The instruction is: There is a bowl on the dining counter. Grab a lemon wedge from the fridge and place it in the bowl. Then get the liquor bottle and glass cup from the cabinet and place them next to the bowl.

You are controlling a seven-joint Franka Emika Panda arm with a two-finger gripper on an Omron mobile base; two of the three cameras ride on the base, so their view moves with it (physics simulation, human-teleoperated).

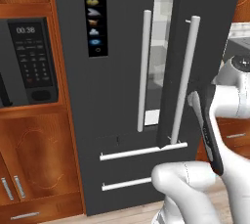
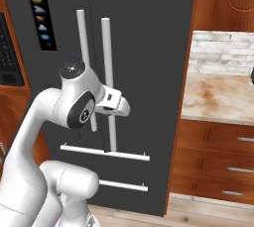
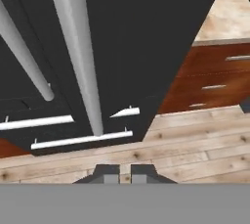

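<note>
In the left base view, the tall dark grey fridge [image 1: 117,91] is standing between reddish wooden cabinets [image 1: 36,162], its right door [image 1: 195,47] hanging slightly ajar, with a black microwave [image 1: 31,61] sitting at left. In the right base view, a beige stone counter [image 2: 218,97] is running beside it under a white brick backsplash [image 2: 223,52]. In the hand view, the two-finger gripper [image 3: 125,175] is hovering nearly closed, empty, over pale wooden floor planks [image 3: 195,145].

The fridge [image 1: 117,96] stands between the microwave [image 1: 31,61] on its left and the counter [image 2: 218,97] on its right.
</note>
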